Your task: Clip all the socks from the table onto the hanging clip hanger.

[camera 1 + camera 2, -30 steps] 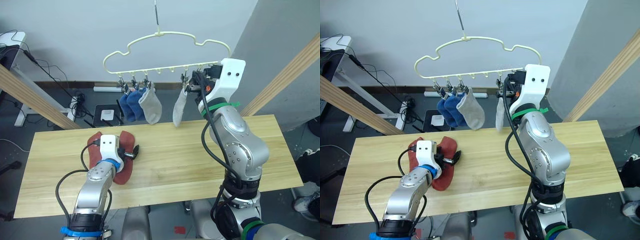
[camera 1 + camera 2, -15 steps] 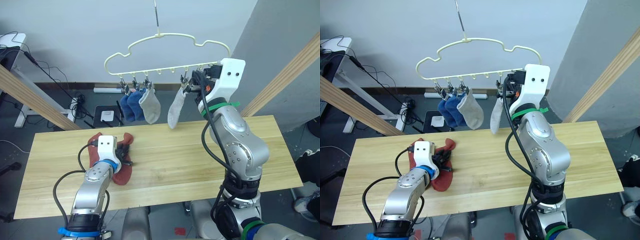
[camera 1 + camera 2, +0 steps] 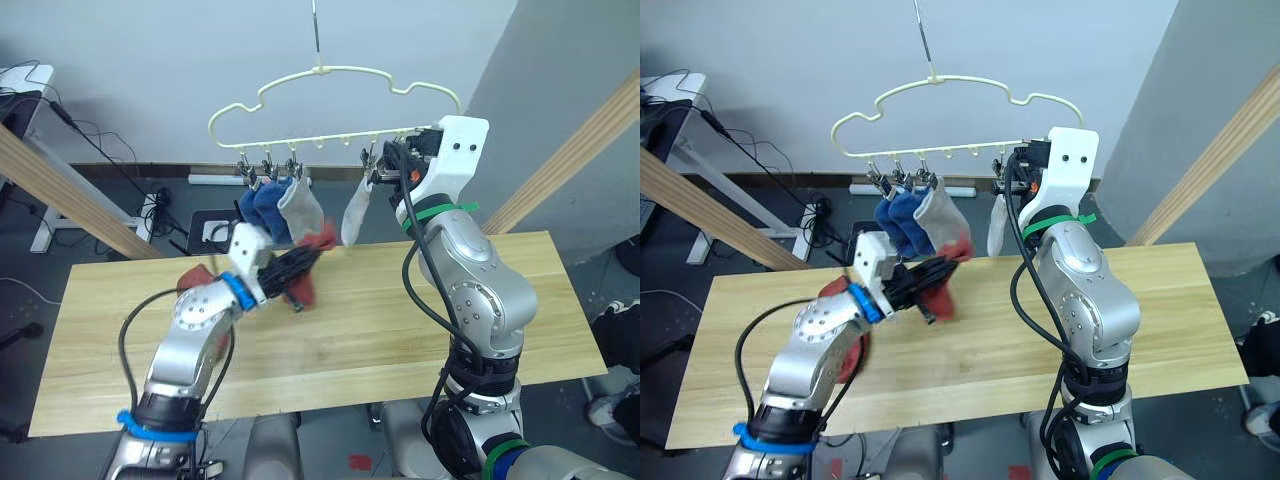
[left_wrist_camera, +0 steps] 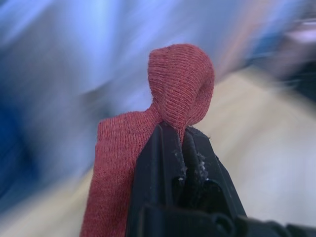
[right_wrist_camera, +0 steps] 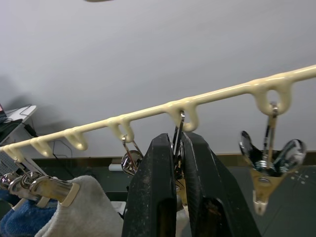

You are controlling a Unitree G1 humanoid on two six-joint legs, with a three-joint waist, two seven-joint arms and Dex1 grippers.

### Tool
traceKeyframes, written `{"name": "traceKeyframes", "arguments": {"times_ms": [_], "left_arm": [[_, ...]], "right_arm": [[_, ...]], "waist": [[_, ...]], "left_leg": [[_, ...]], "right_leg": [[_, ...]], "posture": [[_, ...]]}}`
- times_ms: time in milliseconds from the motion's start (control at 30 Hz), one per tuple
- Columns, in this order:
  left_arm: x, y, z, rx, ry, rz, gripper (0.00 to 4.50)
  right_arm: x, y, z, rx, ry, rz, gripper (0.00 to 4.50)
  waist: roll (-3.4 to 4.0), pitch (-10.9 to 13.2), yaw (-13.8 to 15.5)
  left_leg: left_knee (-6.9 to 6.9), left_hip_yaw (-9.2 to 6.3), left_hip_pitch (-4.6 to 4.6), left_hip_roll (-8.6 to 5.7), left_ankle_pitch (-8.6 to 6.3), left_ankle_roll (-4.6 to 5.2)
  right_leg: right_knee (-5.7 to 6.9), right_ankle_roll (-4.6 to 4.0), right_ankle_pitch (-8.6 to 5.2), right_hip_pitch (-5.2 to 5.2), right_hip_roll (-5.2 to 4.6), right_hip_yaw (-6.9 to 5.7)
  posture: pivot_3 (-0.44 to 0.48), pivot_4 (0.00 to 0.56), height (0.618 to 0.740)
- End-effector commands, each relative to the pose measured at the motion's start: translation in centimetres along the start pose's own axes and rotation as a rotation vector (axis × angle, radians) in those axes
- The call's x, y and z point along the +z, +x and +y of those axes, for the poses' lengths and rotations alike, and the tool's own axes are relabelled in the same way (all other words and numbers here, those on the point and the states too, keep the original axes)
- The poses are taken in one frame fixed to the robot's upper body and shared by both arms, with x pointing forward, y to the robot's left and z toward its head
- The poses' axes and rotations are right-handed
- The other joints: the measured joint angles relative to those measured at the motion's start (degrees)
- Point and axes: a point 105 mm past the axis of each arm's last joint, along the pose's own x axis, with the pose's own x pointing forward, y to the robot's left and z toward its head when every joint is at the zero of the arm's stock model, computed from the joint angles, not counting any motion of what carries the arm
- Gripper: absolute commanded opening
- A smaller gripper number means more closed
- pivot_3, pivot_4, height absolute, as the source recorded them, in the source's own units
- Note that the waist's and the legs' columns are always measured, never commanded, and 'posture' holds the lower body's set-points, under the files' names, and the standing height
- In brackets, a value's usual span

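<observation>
My left gripper (image 3: 300, 264) is shut on a rust-red sock (image 4: 180, 84) and holds it in the air above the table (image 3: 420, 320), just below the hanging socks. A second rust-red sock (image 3: 195, 272) lies on the table behind my left arm. The cream clip hanger (image 3: 330, 72) hangs above. Two blue socks (image 3: 258, 205) and a grey sock (image 3: 300, 212) are clipped at its left, and another grey sock (image 3: 354, 215) hangs further right. My right gripper (image 5: 178, 140) is shut on a silver clip beside that grey sock.
Slanted wooden poles stand at the left (image 3: 60, 195) and at the right (image 3: 585, 145) of the table. A free clip (image 5: 269, 165) hangs next to my right gripper. Cables and a power strip (image 3: 150, 205) lie on the floor behind the table.
My left gripper shut on the rust-red sock on the table, then lifted it up and to the right towards the hanger. The right arm has stayed at its clip.
</observation>
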Motion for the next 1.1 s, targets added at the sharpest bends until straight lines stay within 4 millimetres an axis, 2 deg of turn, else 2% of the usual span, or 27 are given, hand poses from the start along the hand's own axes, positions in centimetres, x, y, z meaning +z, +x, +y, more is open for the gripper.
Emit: {"name": "traceKeyframes", "arguments": {"times_ms": [33,133,333,667,800,1000,1100], "left_arm": [[0.7,1.2,-0.2,-0.021,0.000,-0.037,0.04],[1.4,3.2,0.2,0.030,0.011,-0.076,0.04],[1.7,5.3,0.3,0.092,0.023,-0.110,0.04],[2.2,6.2,1.5,0.132,-0.016,-0.133,0.04],[3.4,7.0,2.4,0.162,-0.060,-0.167,0.04],[5.0,7.5,2.4,0.142,-0.088,-0.197,0.04],[5.1,7.6,2.6,0.148,-0.099,-0.197,0.04]], "right_arm": [[1.6,-0.2,0.7,0.031,-0.002,-0.061,0.00],[1.7,-0.2,0.6,0.030,-0.004,-0.062,0.00],[1.7,-0.1,0.7,0.031,-0.007,-0.061,0.00],[1.6,-0.2,0.7,0.031,-0.006,-0.057,0.00],[1.6,-0.2,0.8,0.031,-0.004,-0.054,0.00],[1.6,-0.3,0.8,0.032,-0.004,-0.052,0.00],[1.5,-0.3,0.7,0.030,-0.004,-0.051,0.00]], "waist": [[0.00,0.0,-0.3],[0.00,0.0,-0.1],[0.00,0.0,-0.2],[0.00,0.0,-0.2],[-0.01,0.0,-0.2],[-0.01,0.0,-0.2],[-0.01,0.0,-0.2]], "left_leg": [[-0.01,-0.01,0.00,0.01,0.00,0.01],[-0.04,-0.14,-0.06,0.00,-0.01,0.01],[-0.01,-0.12,-0.09,-0.02,-0.01,0.01],[0.00,-0.12,-0.09,-0.02,0.00,0.02],[0.01,-0.13,-0.10,-0.03,0.00,0.02],[0.00,-0.12,-0.10,-0.03,0.00,0.02],[0.00,-0.13,-0.10,-0.03,0.00,0.01]], "right_leg": [[-0.01,0.00,0.00,-0.01,0.02,0.00],[-0.01,-0.01,0.00,-0.04,0.03,-0.12],[-0.01,0.00,0.01,-0.03,0.00,-0.10],[0.01,0.00,0.00,-0.03,0.00,-0.10],[0.01,0.00,0.01,-0.03,0.00,-0.12],[-0.01,0.00,0.01,-0.02,0.00,-0.11],[0.00,0.00,0.01,-0.02,0.00,-0.12]], "posture": [[-0.145,0.324,0.740],[-0.155,0.322,0.740],[-0.166,0.320,0.740],[-0.168,0.320,0.740],[-0.170,0.321,0.740],[-0.173,0.322,0.740],[-0.173,0.322,0.740]]}}
